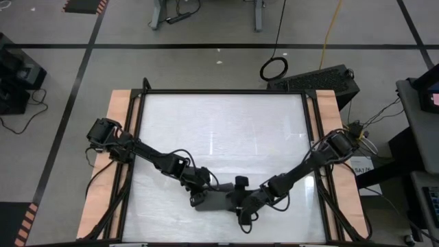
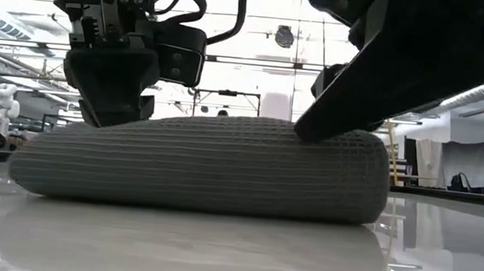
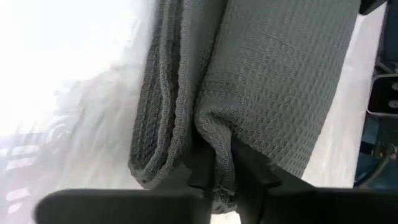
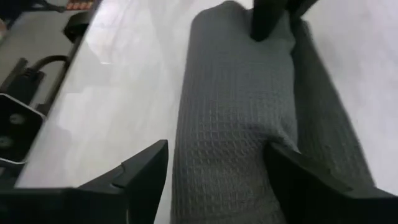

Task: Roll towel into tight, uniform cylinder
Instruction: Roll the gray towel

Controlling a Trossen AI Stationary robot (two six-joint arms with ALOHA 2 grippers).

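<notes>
The dark grey towel (image 2: 206, 163) lies rolled into a thick cylinder on the glossy white table, near its front edge (image 1: 216, 200). My left gripper (image 3: 227, 177) is at the roll's left end (image 1: 199, 197), shut on a fold of the cloth. My right gripper (image 4: 217, 180) stands open over the roll's right end (image 1: 248, 202). One of its fingers is on the towel and the other (image 4: 144, 174) is beside the roll, above the bare table. In the right wrist view the left gripper (image 4: 267, 18) shows at the roll's far end. My left gripper pinches a raised fold of cloth (image 3: 216, 146) at the roll's left end between its two fingers. It comes slanting down from the table's left. The roll rests on the table. My right gripper touches the towel with one finger (image 4: 298, 180). That finger lies on the roll's top near its right end and dents the cloth (image 4: 277, 134). It comes slanting down from the table's right.
Bare white table top (image 1: 219, 130) stretches from the roll toward the far edge. A black frame (image 1: 223, 91) and wooden strips (image 1: 113, 158) border the table. Both arms reach in over the table's left and right sides.
</notes>
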